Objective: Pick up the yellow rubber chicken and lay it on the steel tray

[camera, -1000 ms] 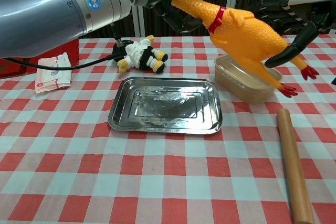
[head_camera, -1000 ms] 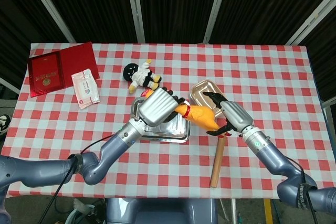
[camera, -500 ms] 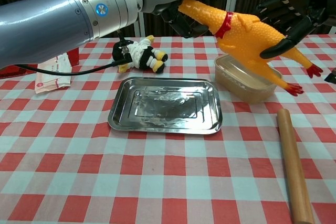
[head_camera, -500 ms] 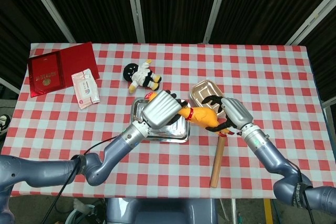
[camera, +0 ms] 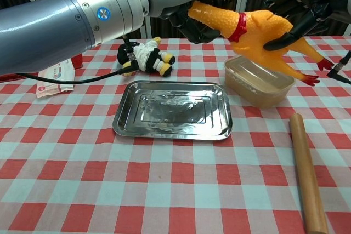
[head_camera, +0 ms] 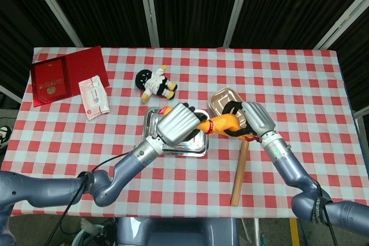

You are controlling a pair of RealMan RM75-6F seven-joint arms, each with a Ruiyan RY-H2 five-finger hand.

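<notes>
Chest view shows both robot hands, left robot hand point(camera: 192, 23) and right robot hand point(camera: 299, 9), clamped on the yellow rubber chicken point(camera: 258, 28), sharing its floppy length above the tan container.

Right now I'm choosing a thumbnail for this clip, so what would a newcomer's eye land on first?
The yellow rubber chicken, held in the air between both hands: the left hand grips its head end, the right hand its body. It hangs above the tan container, just right of the empty steel tray at the middle of the red-checked table. After that, the small plush doll lying behind the tray.
</notes>
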